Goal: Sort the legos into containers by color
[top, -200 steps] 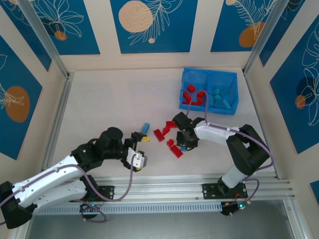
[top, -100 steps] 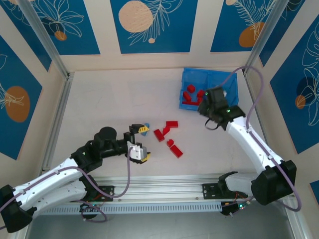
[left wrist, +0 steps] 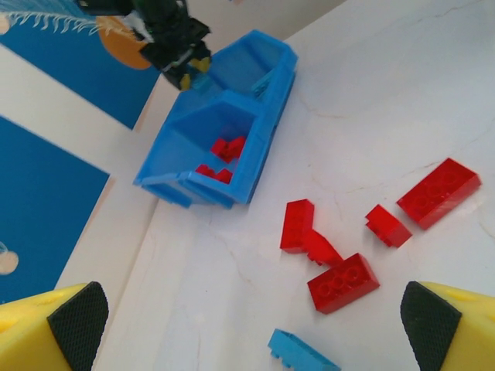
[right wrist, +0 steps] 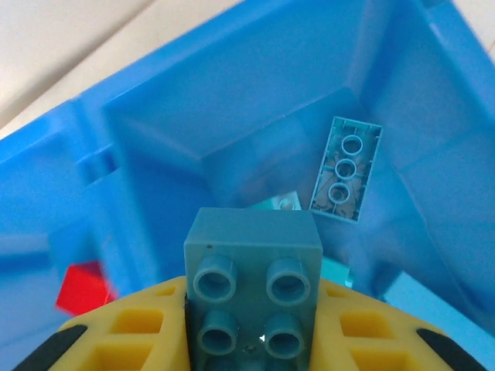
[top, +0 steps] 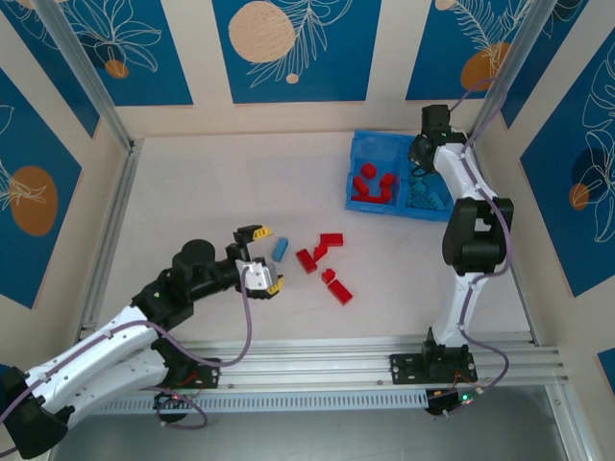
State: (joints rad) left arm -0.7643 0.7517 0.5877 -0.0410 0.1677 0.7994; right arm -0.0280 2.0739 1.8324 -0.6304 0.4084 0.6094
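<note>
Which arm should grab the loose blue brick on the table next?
Left, likely. Its pincer is open right by the blue brick; the right pincer is shut on a teal brick over the bin.

We see the bin (top: pixel 370 144) far right on the desk (top: pixel 211 192), 1 lego (right wrist: pixel 254 263) in the right claw (top: pixel 420 156) above its right compartment (right wrist: pixel 232 116), and 6 legos (top: pixel 332 240) between it and the left claw (top: pixel 264 259).

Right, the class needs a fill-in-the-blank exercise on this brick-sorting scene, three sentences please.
1. The brick clamped in the right gripper is coloured ____.
2. The left gripper has its jaws ____.
3. The bin compartment on the left arm's side holds ____ bricks.
Missing words: light blue; open; red.
</note>
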